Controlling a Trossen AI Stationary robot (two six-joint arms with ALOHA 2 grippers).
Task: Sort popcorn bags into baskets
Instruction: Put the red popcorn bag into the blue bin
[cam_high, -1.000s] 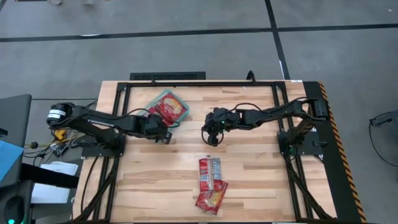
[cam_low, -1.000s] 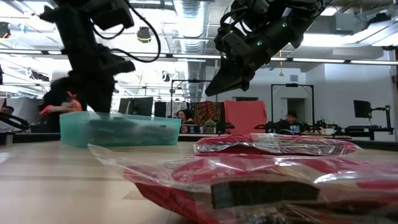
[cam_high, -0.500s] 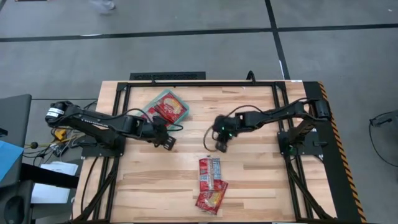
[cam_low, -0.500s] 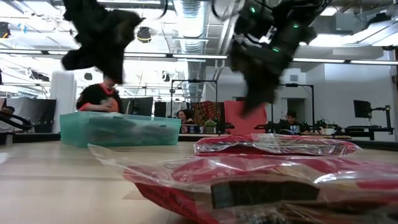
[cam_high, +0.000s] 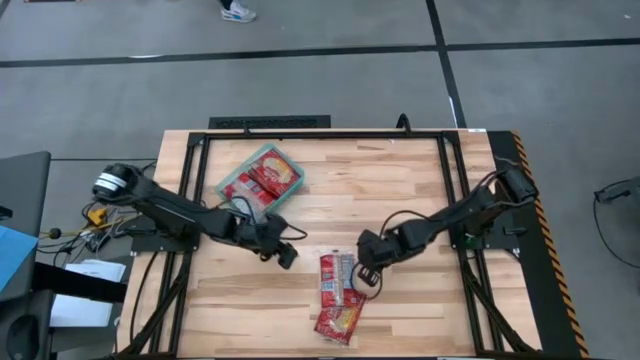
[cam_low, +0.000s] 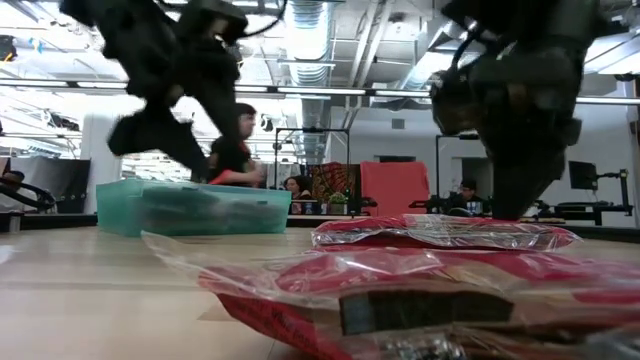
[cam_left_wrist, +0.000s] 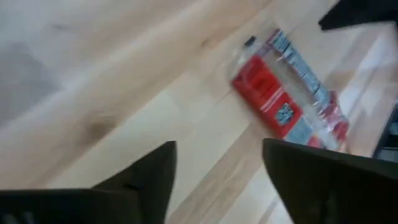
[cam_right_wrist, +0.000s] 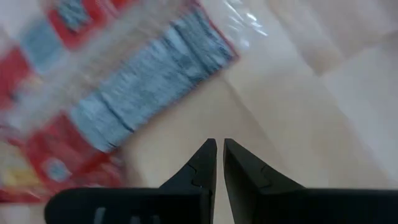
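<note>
Right gripper hovering just beside upper popcorn bag, fingers nearly touching each other, holding nothing (right wrist view showing thin slit only). Left gripper waiting on bag's other side, slightly farther off, fingers spread wide, empty. Bag lying on bare wood, long axis running toward table's near edge, second bag overlapping its near end. Teal basket sitting well apart behind left arm, already containing bags. Right arm looking nearer; must open before grasping.
</note>
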